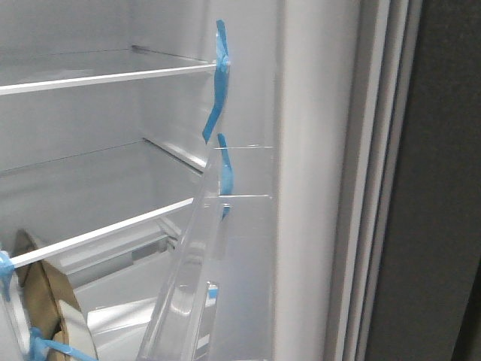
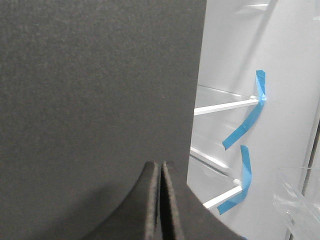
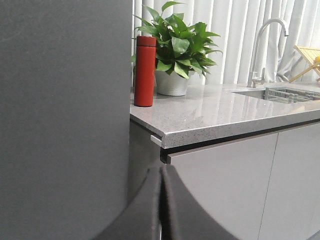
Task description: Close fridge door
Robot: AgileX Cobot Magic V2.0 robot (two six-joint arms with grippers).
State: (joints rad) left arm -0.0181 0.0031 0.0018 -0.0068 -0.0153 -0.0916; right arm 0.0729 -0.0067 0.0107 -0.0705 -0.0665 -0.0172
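The fridge door [image 1: 432,188] stands open at the right of the front view, its dark grey outer face at the far right. Left of that face are its ribbed seal [image 1: 376,188] and white lining [image 1: 312,188]. A clear door bin [image 1: 192,286] sticks out from the lining. No gripper shows in the front view. My left gripper [image 2: 160,166] is shut and empty, close in front of a dark grey panel [image 2: 95,85] with the white fridge interior to its right. My right gripper [image 3: 163,170] is shut and empty beside a dark grey panel [image 3: 60,110], probably the door's outer face.
Fridge shelves [image 1: 105,75] with blue tape fill the interior, and a brown tape roll [image 1: 56,301] sits low on the left. The right wrist view shows a grey countertop [image 3: 220,112] with a red bottle [image 3: 145,70], a potted plant [image 3: 175,50] and a sink tap [image 3: 265,45], over pale cabinet fronts [image 3: 225,190].
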